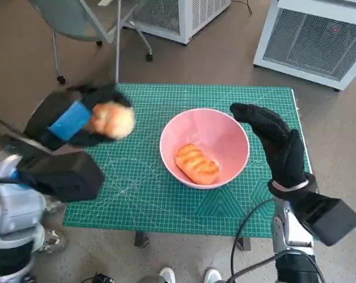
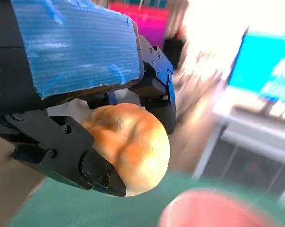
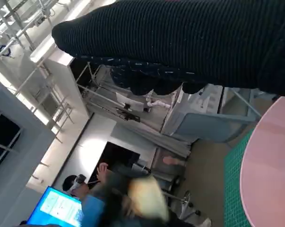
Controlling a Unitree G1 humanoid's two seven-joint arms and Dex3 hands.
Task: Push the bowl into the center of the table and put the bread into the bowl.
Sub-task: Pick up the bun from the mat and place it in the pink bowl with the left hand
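While the pink bowl [image 1: 205, 147] sits near the middle of the tabletop [image 1: 136, 200] with one long glazed bread [image 1: 196, 163] already lying inside it, the left hand [image 1: 77, 121] holds a second, round bun [image 1: 113, 120] up over the far left part of the green mat, well apart from the bowl. In the left wrist view the black fingers [image 2: 76, 156] close around the bun [image 2: 130, 144] from both sides, and its crust bulges out between them, so the grip looks snug. The right hand [image 1: 272, 138] hangs to the right of the bowl, well above its rim, fingers spread and holding nothing.

The bun is likely very light and soft, with a dry crust that gives some friction, so it should not slip, but a hard squeeze would dent or tear it. Holding it across its widest part, as now, seems the safest place. The bowl looks rigid, smooth and light enough to slide on the mat if nudged, so a gentle release low over the bowl's open side would probably suit best.
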